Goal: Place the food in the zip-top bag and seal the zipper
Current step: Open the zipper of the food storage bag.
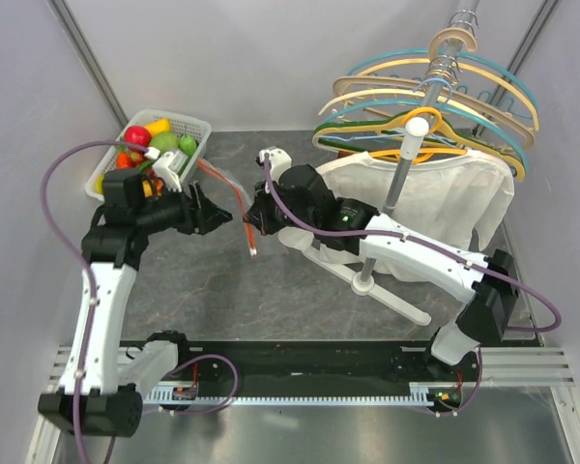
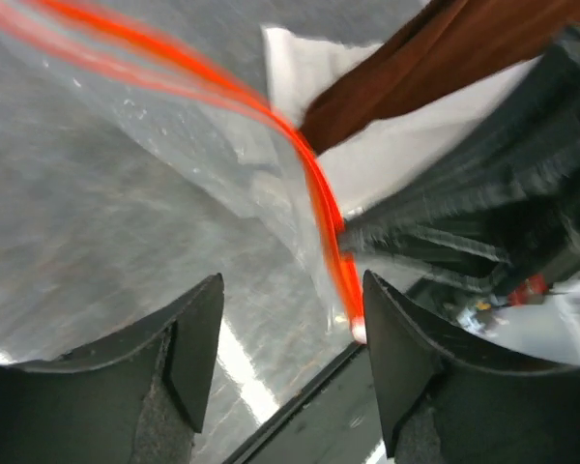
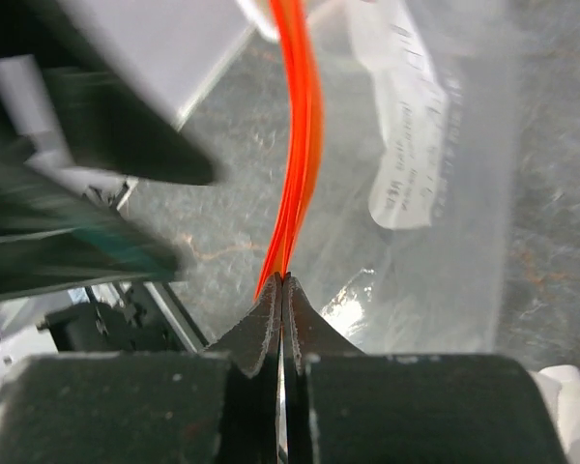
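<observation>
One zip-top bag [image 3: 445,290]: clear, crinkly | zipper [image 3: 300,126]: red-orange, bowed

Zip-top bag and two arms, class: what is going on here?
The right gripper is shut partway along the zipper, holding the clear zip-top bag by its mouth edge. The left gripper, open, faces the bag with the zipper beside one finger, not gripping it. The toy food sits in the white basket, none bagged yet.

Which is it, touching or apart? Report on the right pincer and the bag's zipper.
Touching. The right wrist view shows the right pincer shut partway along the zipper, the red strip running into its closed tips.
</observation>
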Controlling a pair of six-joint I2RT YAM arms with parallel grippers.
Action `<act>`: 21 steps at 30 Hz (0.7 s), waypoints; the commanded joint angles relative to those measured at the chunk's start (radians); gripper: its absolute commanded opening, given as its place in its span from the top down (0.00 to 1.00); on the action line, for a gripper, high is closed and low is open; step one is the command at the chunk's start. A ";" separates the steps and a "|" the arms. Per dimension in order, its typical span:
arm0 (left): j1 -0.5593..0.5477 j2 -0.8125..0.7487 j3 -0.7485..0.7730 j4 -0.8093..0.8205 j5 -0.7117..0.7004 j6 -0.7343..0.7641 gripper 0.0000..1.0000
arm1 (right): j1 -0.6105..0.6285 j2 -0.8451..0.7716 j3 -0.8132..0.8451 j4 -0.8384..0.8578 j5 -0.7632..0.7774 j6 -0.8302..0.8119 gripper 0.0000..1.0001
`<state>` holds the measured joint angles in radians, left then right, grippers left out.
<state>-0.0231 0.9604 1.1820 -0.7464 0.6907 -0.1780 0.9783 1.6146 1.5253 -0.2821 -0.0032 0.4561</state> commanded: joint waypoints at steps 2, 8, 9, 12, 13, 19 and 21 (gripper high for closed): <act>-0.003 0.040 -0.183 0.307 0.312 -0.204 0.35 | 0.010 0.041 -0.033 0.052 -0.040 -0.030 1.00; -0.003 -0.015 -0.275 0.346 0.227 -0.233 0.42 | 0.010 0.057 -0.037 0.083 -0.057 -0.040 1.00; -0.003 -0.015 -0.280 0.344 0.215 -0.239 0.43 | 0.008 0.059 -0.040 0.087 -0.058 -0.040 1.00; -0.001 0.000 -0.295 0.325 0.165 -0.241 0.46 | 0.010 0.062 -0.042 0.090 -0.057 -0.039 1.00; -0.003 0.007 -0.297 0.323 0.147 -0.241 0.47 | 0.010 0.062 -0.042 0.090 -0.058 -0.037 1.00; -0.001 0.038 -0.286 0.326 0.104 -0.238 0.55 | 0.011 0.054 -0.045 0.092 -0.072 -0.039 1.00; -0.001 0.040 -0.286 0.326 0.104 -0.242 0.58 | 0.013 0.051 -0.053 0.093 -0.075 -0.040 1.00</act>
<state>-0.0238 0.9981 0.8894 -0.4538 0.8242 -0.3904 0.9844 1.6779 1.4792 -0.2394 -0.0540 0.4236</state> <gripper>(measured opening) 0.444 0.007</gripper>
